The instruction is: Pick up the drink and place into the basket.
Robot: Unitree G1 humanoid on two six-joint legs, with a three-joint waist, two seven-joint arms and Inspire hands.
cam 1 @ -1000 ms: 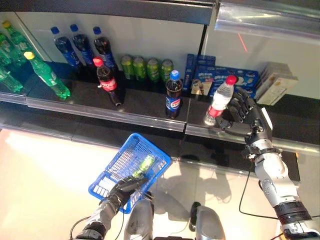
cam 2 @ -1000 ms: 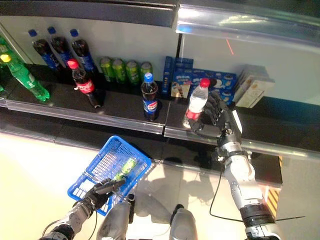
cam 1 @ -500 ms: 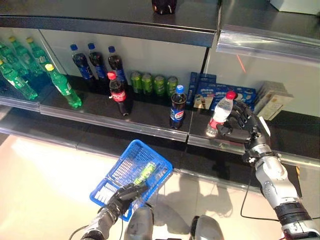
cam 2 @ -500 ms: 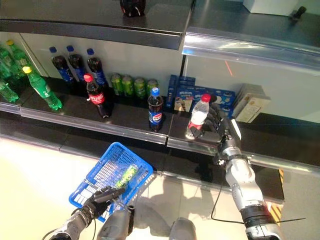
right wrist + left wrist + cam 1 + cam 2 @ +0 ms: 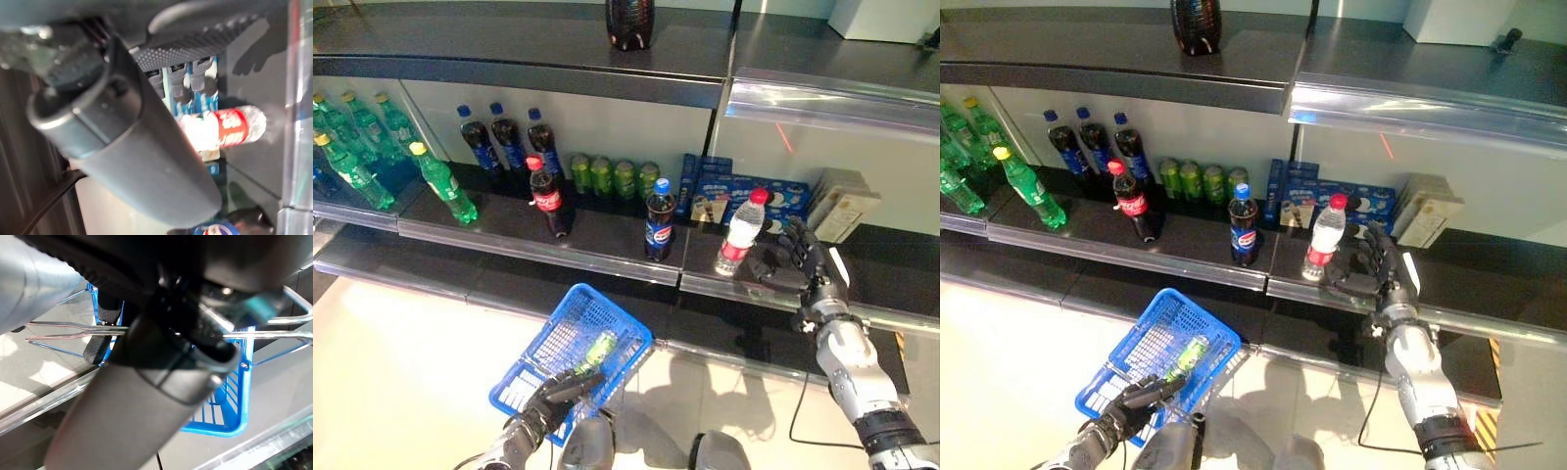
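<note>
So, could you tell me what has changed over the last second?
The right hand has drawn back slightly from the water bottle; the bottle still stands upright on the shelf. The left hand still holds the blue basket.

Silver-grey arms, each ending in a dark robot hand (image 5: 795, 264).

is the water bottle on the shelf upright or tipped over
Upright: the water bottle stands on its base on the shelf, red cap up, beside the right hand.

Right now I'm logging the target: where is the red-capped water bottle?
The water bottle stands upright on the shelf, right of the cola bottle, just beside the right hand.
</note>
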